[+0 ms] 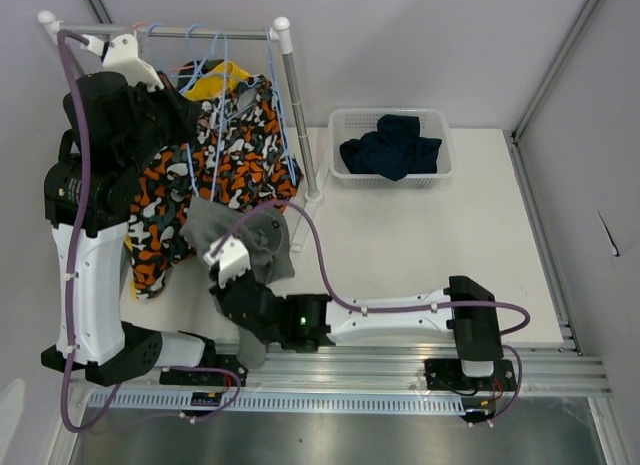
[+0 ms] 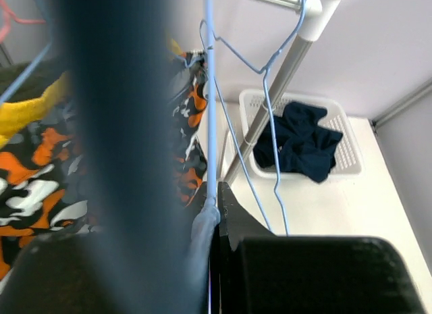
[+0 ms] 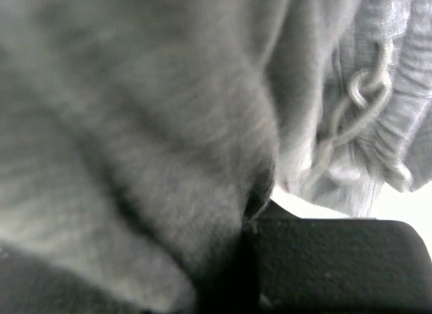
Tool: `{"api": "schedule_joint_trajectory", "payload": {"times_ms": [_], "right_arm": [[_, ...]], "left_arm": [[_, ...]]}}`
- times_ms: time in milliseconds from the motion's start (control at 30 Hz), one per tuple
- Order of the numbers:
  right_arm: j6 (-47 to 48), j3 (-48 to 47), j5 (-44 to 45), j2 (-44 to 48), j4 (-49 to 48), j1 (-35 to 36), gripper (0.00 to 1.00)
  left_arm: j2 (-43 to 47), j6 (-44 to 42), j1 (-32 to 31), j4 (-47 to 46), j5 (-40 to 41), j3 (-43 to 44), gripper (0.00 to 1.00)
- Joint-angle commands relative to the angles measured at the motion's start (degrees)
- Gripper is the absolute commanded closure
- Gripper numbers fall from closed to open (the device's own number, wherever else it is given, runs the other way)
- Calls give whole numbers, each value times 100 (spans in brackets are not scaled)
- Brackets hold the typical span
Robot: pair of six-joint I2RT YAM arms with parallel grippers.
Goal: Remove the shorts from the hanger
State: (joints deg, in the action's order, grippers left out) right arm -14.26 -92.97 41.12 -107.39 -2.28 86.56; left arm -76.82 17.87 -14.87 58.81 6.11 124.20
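The grey shorts [image 1: 250, 235] hang bunched in front of the rack, and my right gripper [image 1: 238, 285] is shut on them. In the right wrist view grey cloth [image 3: 148, 125] and its drawstring [image 3: 364, 98] fill the frame above my right gripper [image 3: 253, 206]. My left gripper [image 1: 195, 107] is raised to the rack and shut on a light blue wire hanger [image 2: 209, 125], pinched at my left gripper [image 2: 217, 207]. The orange-black-white patterned shorts [image 1: 220, 175] and the yellow shorts [image 1: 215, 85] hang on the rack. The navy shorts [image 1: 390, 145] lie in the basket. Olive green shorts show partly behind the yellow shorts.
The white rack's rail [image 1: 200, 31] and right post [image 1: 293, 105] stand at the back left with several blue hangers. A white basket [image 1: 445, 120] sits at the back middle of the white table [image 1: 420, 245]. A blurred dark shape [image 2: 115, 125] hides much of the left wrist view.
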Motion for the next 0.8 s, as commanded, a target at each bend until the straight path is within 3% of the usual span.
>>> {"api": "schedule_joint_trajectory", "payload": {"times_ms": [0,167,333,367,433,467,567,633,767], "right_arm": [[-480,777,176,464,105,650,100],[-875,1500,1019,921,473,1695,100],[-1220,1545,1897,1615,1327,1776,100],[-863,1527,2334,1773,1310,1750,100],[-317,1475,2759,2283,1135,1557,100],[434,1466,3083,2467,777,1461,100],[1868,1466,3035,3223,-267,750,100],[2190,1317,2710,3679,-465,-29,100],[2323,571,1246,3875,-379,-1657,100]], "left_arm": [[132,-143,-24,-993,267,473,100],[88,-380,-16,-1240,724,438,100],[263,-223,-16,-933,357,299,100],[412,-179,-16,-915,234,-512,100],[1000,-117,-24,-932,32,-1044,100],[1228,-91,-24,-958,-91,-1822,100],[2195,23,-33,-880,-469,-2800,100],[2887,33,-33,-801,-567,-3331,100],[3410,-81,-33,-458,-506,-3972,100]]}}
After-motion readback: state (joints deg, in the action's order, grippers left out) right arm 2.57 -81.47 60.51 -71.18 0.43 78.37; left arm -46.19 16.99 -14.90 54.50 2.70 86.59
